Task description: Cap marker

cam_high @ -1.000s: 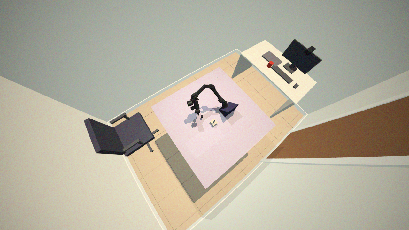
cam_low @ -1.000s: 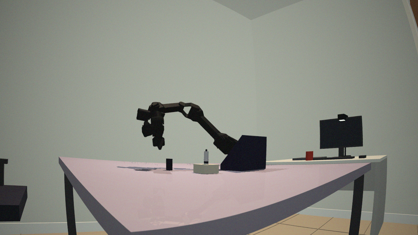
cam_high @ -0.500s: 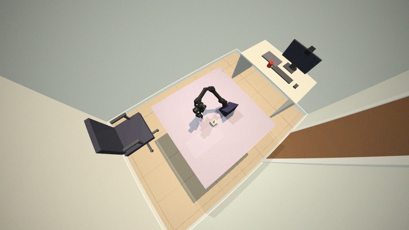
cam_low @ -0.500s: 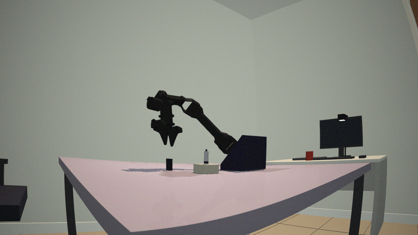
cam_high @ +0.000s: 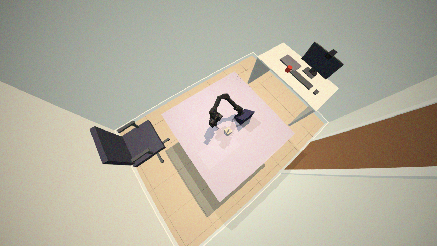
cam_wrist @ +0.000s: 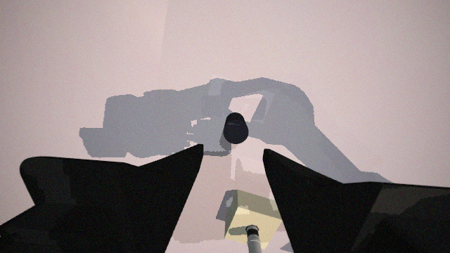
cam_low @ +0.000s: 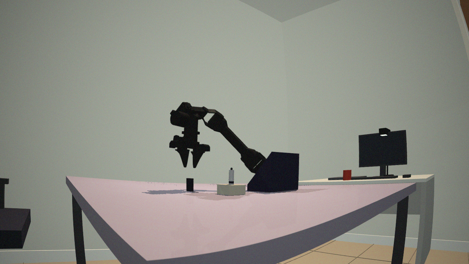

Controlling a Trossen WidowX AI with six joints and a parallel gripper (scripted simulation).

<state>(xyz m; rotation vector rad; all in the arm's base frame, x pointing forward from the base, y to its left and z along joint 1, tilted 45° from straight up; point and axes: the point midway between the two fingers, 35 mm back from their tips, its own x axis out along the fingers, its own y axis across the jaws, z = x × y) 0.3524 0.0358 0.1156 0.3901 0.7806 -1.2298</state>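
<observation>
The black cap (cam_low: pixel 189 184) (cam_wrist: pixel 235 128) stands upright on the pink table (cam_high: pixel 213 177) (cam_low: pixel 209 223). In the top view the arm hides it. The marker (cam_low: pixel 231 176) (cam_wrist: pixel 253 240), light grey with a dark tip and a dark band, stands upright in the cream holder block (cam_high: pixel 226 133) (cam_low: pixel 231 189) (cam_wrist: pixel 244 221), to the right of the cap in the exterior view. My gripper (cam_low: pixel 189 167) (cam_wrist: pixel 233 151) is open and empty. It points straight down, with its fingertips a little above the cap. In the wrist view the cap shows just beyond the gap between the fingertips.
The dark arm base (cam_high: pixel 244 117) (cam_low: pixel 275 172) stands on the table beyond the holder block. A white desk (cam_high: pixel 323 97) (cam_low: pixel 423 179) with a monitor (cam_high: pixel 322 60) (cam_low: pixel 382 149) and a red cup (cam_high: pixel 288 69) (cam_low: pixel 347 175) stands beside the table. A dark chair (cam_high: pixel 140 137) stands at the opposite side.
</observation>
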